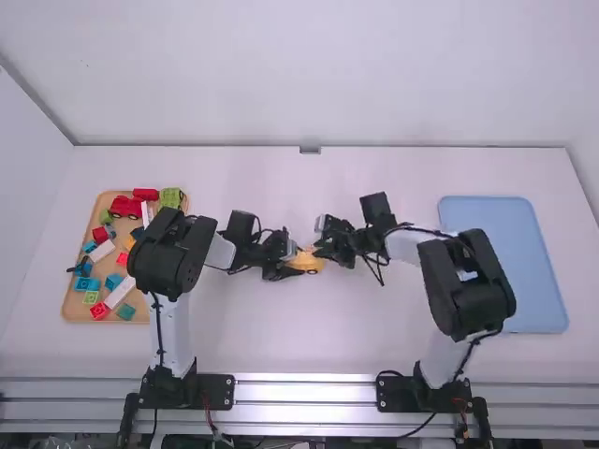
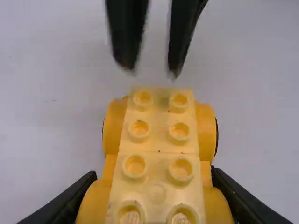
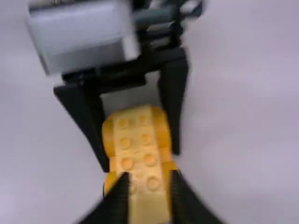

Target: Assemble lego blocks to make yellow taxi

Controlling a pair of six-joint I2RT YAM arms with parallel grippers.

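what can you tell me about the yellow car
The yellow car looks plastic: a pale top with studs in two rows, deeper yellow rounded sides, dark edges beside them. It sits studs up between the left gripper's closed fingers, around mid-table; whether it touches the table is unclear. The right gripper's parted fingers are close by.

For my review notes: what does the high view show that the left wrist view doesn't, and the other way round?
High view: the wooden tray with loose blocks and a red car, plus the blue tray.

Left wrist view: the round studs along the yellow car's top, and the space between the right gripper's parted jaws.

Both: the yellow car, the left gripper holding it, the right gripper near its end, and the white table.
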